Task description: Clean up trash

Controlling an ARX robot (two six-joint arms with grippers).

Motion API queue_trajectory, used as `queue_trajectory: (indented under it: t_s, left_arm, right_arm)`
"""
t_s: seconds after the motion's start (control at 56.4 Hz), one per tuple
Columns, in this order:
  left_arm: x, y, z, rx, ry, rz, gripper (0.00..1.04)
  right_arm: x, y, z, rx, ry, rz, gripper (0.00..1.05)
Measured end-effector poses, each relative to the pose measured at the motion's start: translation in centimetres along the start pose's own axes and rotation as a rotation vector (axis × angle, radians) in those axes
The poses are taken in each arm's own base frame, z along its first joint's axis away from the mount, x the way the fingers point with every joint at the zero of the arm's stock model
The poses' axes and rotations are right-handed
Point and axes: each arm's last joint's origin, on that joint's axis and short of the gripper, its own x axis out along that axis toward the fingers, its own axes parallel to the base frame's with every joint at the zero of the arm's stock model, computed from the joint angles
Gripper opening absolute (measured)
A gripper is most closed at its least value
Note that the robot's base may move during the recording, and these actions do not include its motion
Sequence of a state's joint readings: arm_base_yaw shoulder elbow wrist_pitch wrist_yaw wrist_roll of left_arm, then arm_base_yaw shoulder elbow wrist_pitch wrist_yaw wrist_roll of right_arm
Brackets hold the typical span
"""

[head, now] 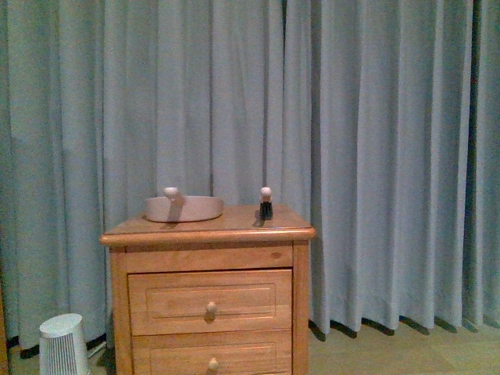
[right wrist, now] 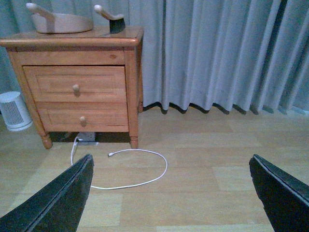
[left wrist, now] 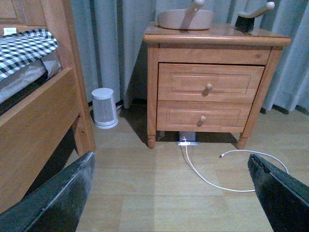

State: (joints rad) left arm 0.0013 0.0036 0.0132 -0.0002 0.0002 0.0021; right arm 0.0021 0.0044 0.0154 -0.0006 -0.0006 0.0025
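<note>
No trash shows in any view; it is hidden or out of view. A beige dustpan (head: 184, 208) (left wrist: 185, 18) (right wrist: 62, 21) lies on top of a wooden nightstand (head: 209, 301) (left wrist: 211, 84) (right wrist: 77, 89). A small brush (head: 266, 202) (left wrist: 251, 17) (right wrist: 112, 18) with a dark base stands beside it. My left gripper (left wrist: 171, 159) hangs open low over the bare wooden floor in front of the nightstand. My right gripper (right wrist: 170, 159) is open too, with only floor between its fingers. Neither arm appears in the front view.
A white cable (left wrist: 212, 176) (right wrist: 130, 169) loops over the floor from under the nightstand. A small white ribbed appliance (head: 62, 345) (left wrist: 104, 107) (right wrist: 13, 111) stands left of it. A wooden bed frame (left wrist: 38, 121) is close on the left. Grey curtains (head: 375, 156) hang behind.
</note>
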Motion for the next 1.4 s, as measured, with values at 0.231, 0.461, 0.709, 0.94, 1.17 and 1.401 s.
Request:
queue_trajectory:
  t_s: [0.231,0.461,0.709,0.94,1.17,1.401]
  left_arm:
    - [0.00,0.00,0.00,0.000,0.000,0.000,0.97]
    - [0.00,0.00,0.00,0.000,0.000,0.000,0.97]
    - [0.00,0.00,0.00,0.000,0.000,0.000,0.97]
    - [0.00,0.00,0.00,0.000,0.000,0.000,0.97]
    - [0.00,0.00,0.00,0.000,0.000,0.000,0.97]
    - [0.00,0.00,0.00,0.000,0.000,0.000,0.97]
  right_arm:
    - [0.00,0.00,0.00,0.000,0.000,0.000,0.97]
    - [0.00,0.00,0.00,0.000,0.000,0.000,0.97]
    - [0.00,0.00,0.00,0.000,0.000,0.000,0.97]
    - [0.00,0.00,0.00,0.000,0.000,0.000,0.97]
    - [0.00,0.00,0.00,0.000,0.000,0.000,0.97]
    - [0.00,0.00,0.00,0.000,0.000,0.000,0.97]
